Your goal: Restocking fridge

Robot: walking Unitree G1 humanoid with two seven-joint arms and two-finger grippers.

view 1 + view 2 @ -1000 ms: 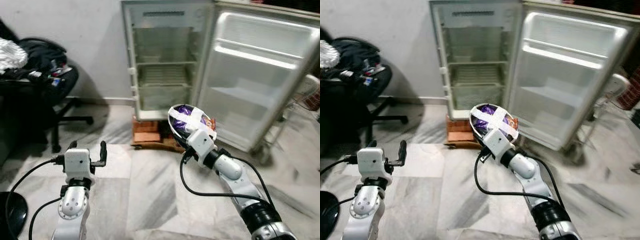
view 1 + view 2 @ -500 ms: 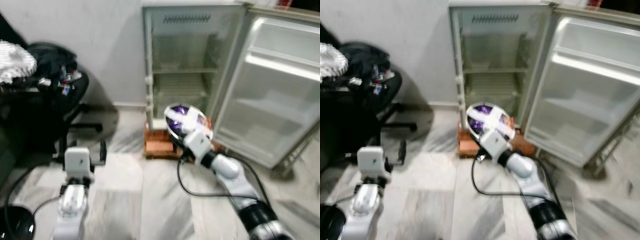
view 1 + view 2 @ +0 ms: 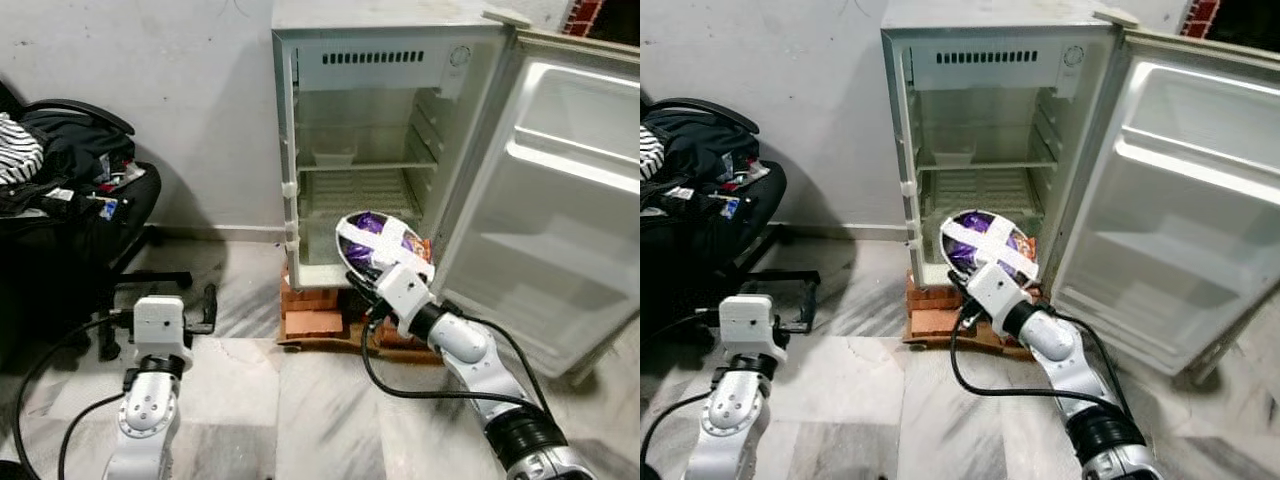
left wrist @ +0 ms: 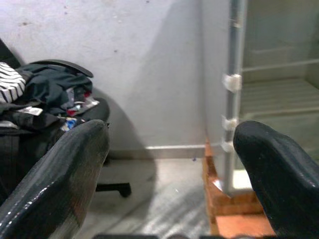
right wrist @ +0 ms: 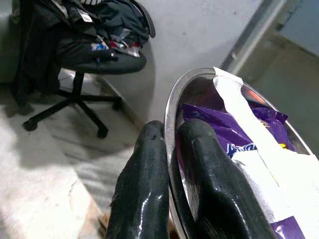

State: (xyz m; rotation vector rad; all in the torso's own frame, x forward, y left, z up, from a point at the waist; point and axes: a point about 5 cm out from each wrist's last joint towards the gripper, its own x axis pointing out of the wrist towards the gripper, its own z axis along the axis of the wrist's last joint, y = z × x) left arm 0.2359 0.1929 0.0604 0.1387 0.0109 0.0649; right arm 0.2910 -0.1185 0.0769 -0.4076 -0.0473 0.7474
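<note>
Fridge (image 3: 360, 150) now sits nearer and sharper since we stepped closer; our right gripper (image 5: 172, 164) stays pinched on the taped bowl (image 3: 378, 245) rim before its open compartment, left gripper (image 4: 169, 164) spread empty.

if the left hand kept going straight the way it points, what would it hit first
Probably the wall left of the fridge. The open left hand faces that wall with bare floor between; the fridge's edge lies just right of that line, and depth is unclear.
</note>
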